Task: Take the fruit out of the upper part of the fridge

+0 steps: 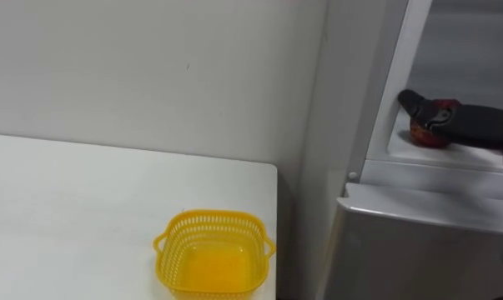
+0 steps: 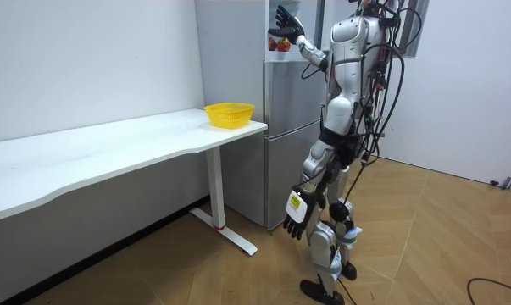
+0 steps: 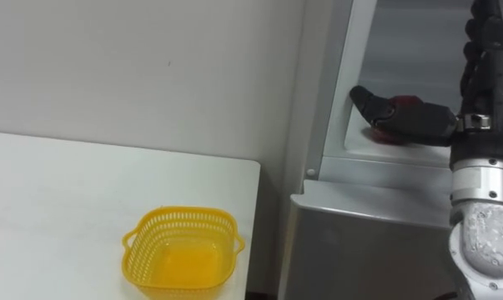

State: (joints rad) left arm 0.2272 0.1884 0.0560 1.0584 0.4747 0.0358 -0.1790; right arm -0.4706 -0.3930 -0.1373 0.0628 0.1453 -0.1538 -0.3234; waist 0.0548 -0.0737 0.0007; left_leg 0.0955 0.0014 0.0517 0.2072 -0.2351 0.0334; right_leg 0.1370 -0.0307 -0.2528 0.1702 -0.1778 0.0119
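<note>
So the right robot hand (image 3: 489,75) is up inside the upper fridge compartment (image 1: 451,37), open, fingers straight up and the thumb stuck out sideways across a round red thing (image 1: 424,136), could be an apple, can't tell for sure. That red thing sits on the fridge shelf (image 1: 451,156) just below and left of the palm, partly hidden behind the thumb, and nothing is curled round it yet, so I'd call this the reach-in, grasp not made. The left robot hand (image 2: 296,213) hangs loose by the robot's side, idle. The yellow basket (image 1: 213,218) is well below and left of the raised hand, on the corner of the white counter (image 1: 84,200), empty, probably the drop spot. Things I'd worry about: 1, it's round, so if the thumb closes before the fingers come down it could get nudged deeper in or roll off the shelf lip. 2, the fridge frame (image 1: 384,92) is near on the hand's left, easy to clip on the way out. 3, there's a gap between fridge and counter, so a weak grip could mean it drops to the floor.
</note>
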